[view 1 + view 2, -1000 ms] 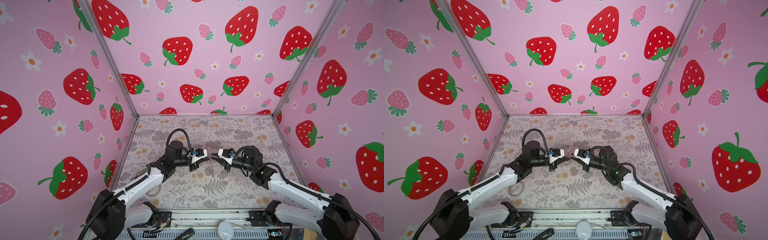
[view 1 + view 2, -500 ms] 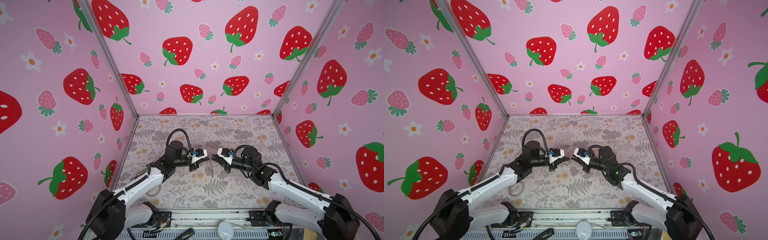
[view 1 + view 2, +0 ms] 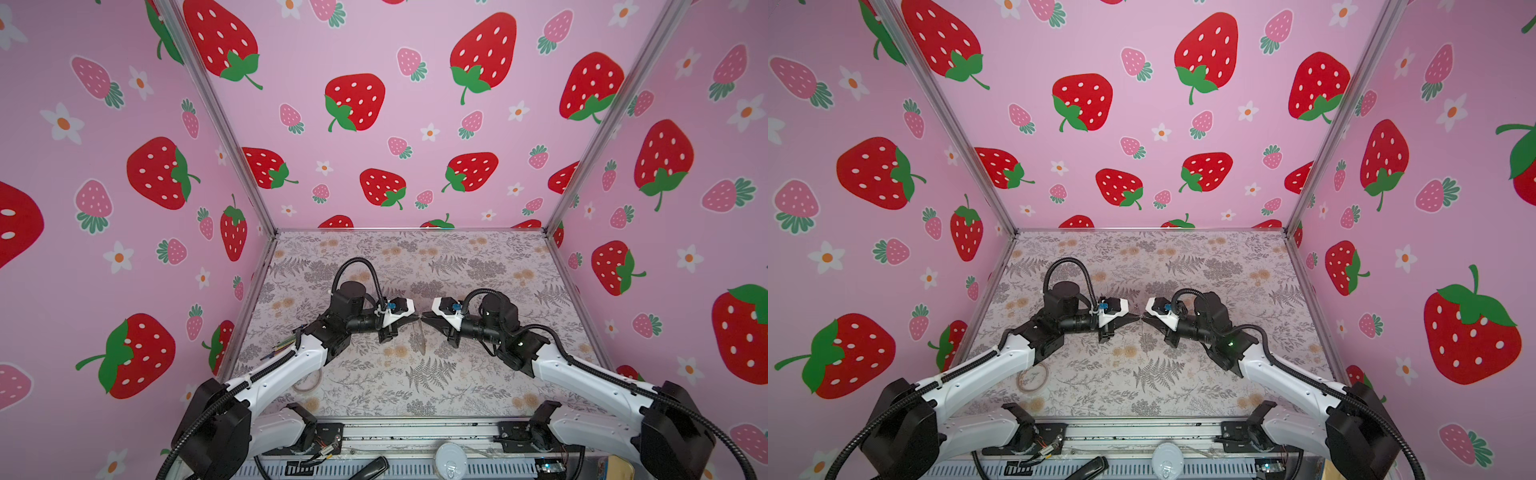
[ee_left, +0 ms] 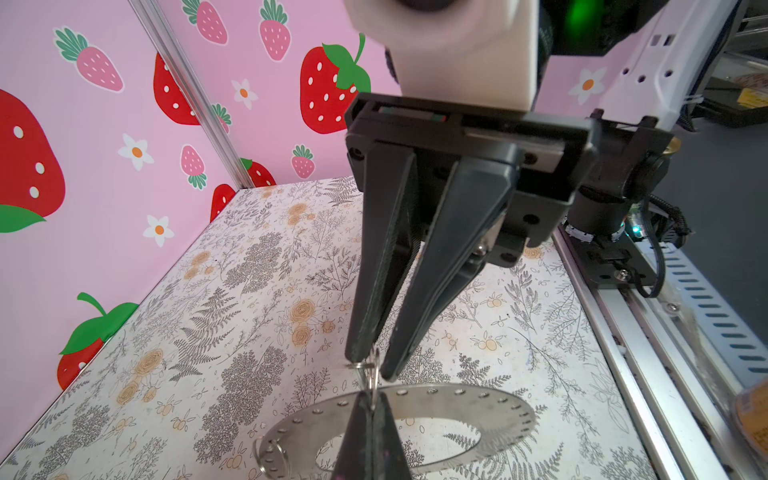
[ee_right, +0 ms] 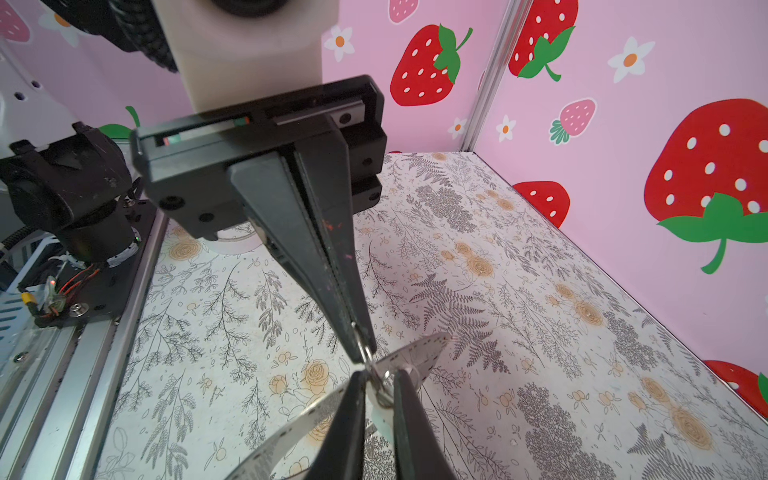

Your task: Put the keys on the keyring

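left end effector (image 5: 360,352) closed | right end effector (image 5: 379,376) tip-to-tip with it | keyring (image 5: 419,353) behind both tips

Bright, even light; wide-angle edge distortion.

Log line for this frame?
left gripper: jaws shut on keyring, held aloft | right gripper: jaws narrowly apart around keyring, grip unclear

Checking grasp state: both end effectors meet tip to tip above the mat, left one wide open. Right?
No: the left end effector is pinched shut at the rim of the grey keyring, as the right wrist view shows. It does meet the right end effector tip to tip above the mat.
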Controlling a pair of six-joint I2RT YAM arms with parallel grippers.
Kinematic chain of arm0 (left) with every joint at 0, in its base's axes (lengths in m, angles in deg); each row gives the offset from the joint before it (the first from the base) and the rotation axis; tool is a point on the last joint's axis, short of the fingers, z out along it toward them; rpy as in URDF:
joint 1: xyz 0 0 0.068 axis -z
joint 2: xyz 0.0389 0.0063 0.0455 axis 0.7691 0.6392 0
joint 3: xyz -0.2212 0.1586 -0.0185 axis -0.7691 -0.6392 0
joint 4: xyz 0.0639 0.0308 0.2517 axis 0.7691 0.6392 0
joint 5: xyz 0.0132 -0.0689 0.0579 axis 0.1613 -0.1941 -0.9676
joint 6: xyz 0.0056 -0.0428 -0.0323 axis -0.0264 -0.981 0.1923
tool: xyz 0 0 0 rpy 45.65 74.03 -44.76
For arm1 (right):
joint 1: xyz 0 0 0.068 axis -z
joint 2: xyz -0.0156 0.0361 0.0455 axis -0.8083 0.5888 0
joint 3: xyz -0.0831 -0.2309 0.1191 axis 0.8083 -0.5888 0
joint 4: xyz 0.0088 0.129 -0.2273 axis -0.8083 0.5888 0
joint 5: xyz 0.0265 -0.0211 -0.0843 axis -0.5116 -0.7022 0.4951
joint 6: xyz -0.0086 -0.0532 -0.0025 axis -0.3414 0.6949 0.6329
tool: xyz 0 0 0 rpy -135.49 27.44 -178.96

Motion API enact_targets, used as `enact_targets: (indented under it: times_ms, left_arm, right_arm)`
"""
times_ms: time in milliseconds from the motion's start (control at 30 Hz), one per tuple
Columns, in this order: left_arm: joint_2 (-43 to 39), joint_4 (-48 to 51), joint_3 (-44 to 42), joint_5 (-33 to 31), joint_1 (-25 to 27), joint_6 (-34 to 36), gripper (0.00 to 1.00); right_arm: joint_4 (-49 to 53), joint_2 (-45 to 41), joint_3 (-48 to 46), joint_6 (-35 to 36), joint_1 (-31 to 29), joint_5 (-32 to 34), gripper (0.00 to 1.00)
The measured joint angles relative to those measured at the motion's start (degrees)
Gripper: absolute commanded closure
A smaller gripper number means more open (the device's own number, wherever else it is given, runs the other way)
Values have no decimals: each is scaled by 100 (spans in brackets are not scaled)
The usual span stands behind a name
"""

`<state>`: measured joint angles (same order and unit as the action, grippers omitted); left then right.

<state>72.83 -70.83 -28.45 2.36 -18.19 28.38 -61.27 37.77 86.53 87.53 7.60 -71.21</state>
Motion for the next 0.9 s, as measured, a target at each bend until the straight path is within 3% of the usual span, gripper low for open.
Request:
enact_targets:
  times_ms: [467, 500, 533, 633, 900]
  left_arm:
    - [0, 50, 0, 46, 0, 155, 100]
    - [0, 61, 0, 44, 0, 170, 91]
    - [0, 72, 0, 42, 0, 184, 74]
    - [-24, 122, 2, -63, 2, 254, 54]
    - [-702, 348, -57, -1250, 214, 992, 54]
  right_arm:
    - [20, 0, 0, 98, 0, -125, 97]
    - [31, 0, 0, 103, 0, -129, 98]
    - [46, 0, 0, 109, 0, -131, 98]
    - [186, 0, 9, 188, 0, -149, 98]
    - [1613, 389, 885, 529, 0, 48, 98]
